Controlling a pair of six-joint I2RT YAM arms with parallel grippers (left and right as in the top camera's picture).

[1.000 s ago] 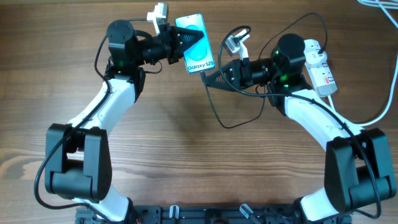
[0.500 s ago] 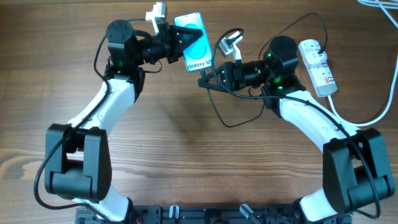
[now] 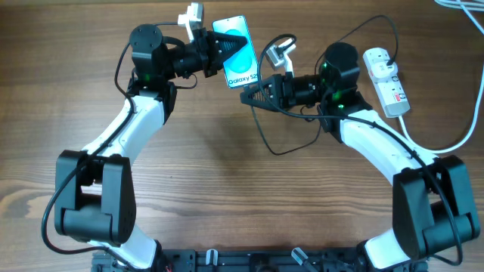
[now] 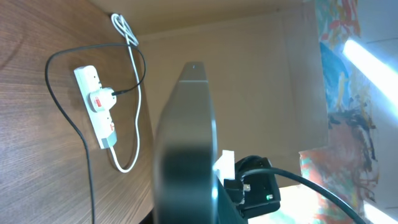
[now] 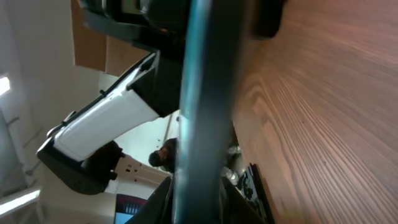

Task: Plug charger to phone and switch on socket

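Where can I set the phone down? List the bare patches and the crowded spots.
Free: the wide wood between the left arm and right arm, below the black cable loop; also the strip left of the left arm. Crowded: around the phone and by the power strip.

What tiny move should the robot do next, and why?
Probably ease the right gripper a little closer to the text end of the phone. The left gripper holds the phone, the right gripper points at that end, and the charger trails from it; the tip itself is hidden.
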